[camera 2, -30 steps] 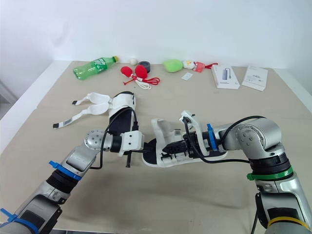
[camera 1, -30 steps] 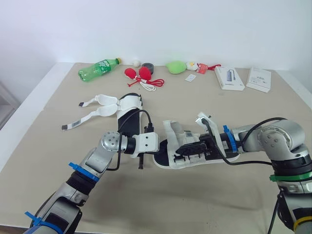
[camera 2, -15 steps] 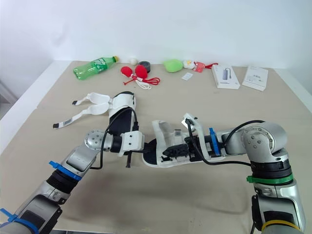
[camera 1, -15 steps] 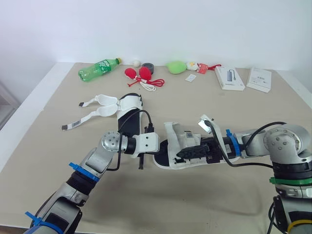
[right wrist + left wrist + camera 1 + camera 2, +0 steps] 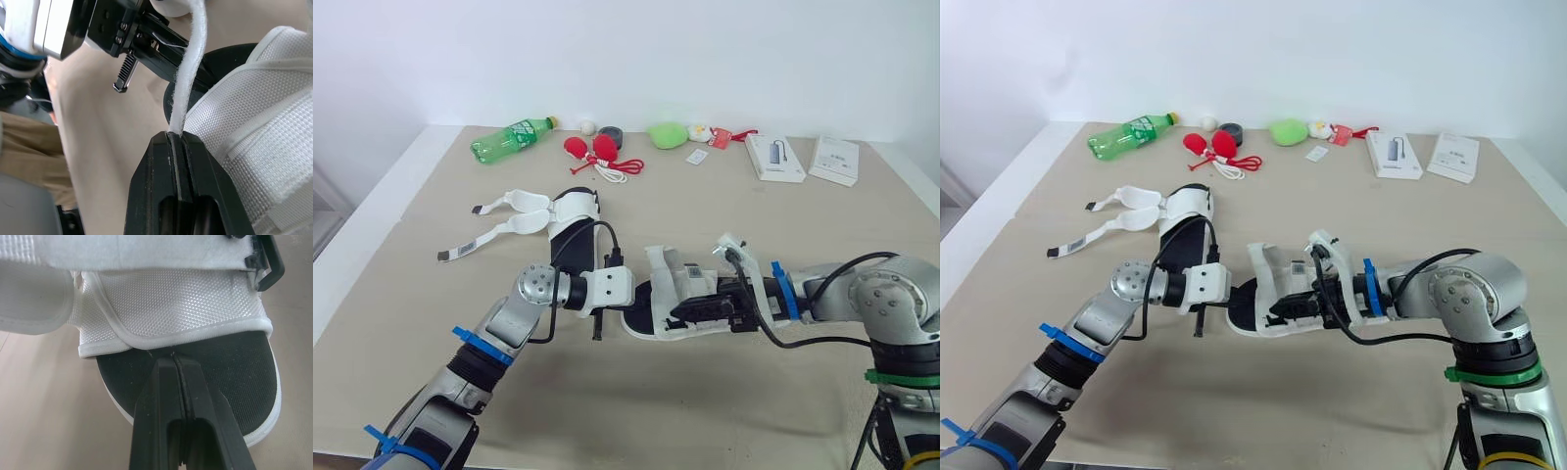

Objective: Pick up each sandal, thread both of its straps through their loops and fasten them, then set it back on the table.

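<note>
A white sandal with a black footbed [image 5: 677, 294] lies on the table's middle, between both grippers. My left gripper [image 5: 640, 295] is shut on the sandal's end, its fingers [image 5: 172, 382] pressed together at the mesh upper's edge. From the other side, my right gripper [image 5: 677, 312] is shut on a white strap [image 5: 190, 73] that rises from between its fingers [image 5: 161, 161]. The second sandal [image 5: 570, 210] lies flat further back on the left, its two straps [image 5: 494, 220] undone and spread out leftward.
Along the table's far edge lie a green bottle [image 5: 512, 139], a small white ball [image 5: 587, 125], red pouches with a cord [image 5: 595, 150], a dark tape roll [image 5: 610, 135], a green plush [image 5: 666, 134] and two white boxes [image 5: 773, 157] [image 5: 833, 159].
My right forearm has dropped lower and drawn slightly to the right, still gripping the strap. The left arm and the sandal have barely moved.
</note>
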### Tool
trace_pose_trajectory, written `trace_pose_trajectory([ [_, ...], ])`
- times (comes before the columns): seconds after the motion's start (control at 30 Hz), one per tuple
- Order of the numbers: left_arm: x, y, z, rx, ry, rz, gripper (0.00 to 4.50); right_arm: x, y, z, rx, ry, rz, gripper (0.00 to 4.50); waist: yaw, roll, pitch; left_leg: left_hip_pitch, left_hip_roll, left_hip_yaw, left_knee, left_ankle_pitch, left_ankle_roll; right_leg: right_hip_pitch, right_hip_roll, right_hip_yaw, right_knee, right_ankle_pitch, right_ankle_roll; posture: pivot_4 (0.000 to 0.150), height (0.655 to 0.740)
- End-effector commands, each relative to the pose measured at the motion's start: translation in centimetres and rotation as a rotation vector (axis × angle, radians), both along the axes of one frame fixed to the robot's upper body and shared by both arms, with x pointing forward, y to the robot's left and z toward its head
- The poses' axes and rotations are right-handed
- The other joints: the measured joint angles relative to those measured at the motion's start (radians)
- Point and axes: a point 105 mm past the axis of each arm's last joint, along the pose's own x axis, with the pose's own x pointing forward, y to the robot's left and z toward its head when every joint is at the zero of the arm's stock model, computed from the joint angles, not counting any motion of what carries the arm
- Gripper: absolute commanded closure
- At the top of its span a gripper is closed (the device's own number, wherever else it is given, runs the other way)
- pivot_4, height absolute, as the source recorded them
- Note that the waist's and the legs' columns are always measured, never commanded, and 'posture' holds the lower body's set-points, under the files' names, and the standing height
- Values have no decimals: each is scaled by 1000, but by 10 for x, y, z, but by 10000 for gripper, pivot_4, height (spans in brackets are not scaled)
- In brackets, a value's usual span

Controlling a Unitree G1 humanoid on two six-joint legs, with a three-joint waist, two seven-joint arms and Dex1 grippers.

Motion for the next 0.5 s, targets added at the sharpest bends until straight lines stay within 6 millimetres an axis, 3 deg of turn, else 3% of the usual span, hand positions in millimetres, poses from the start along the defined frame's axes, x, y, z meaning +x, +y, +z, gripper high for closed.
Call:
trace_pose_trajectory([
  [0.03, -3, 1, -12, 40, 28, -1, 45000, -7, -5, -13, -74, 20, 17, 44687, 0, 0, 0, 0, 0, 0, 0, 0, 0, 0, 0, 0, 0, 0, -1, 1500, 7400],
  [0.5, -3, -1, -12, 36, 28, -1, 45000, -12, 1, -21, -95, -22, 47, 44687, 0, -1, -1, 1, 0, 0, 0, 0, 0, 0, -1, 0, -1, -1, -3, 1500, 7400],
])
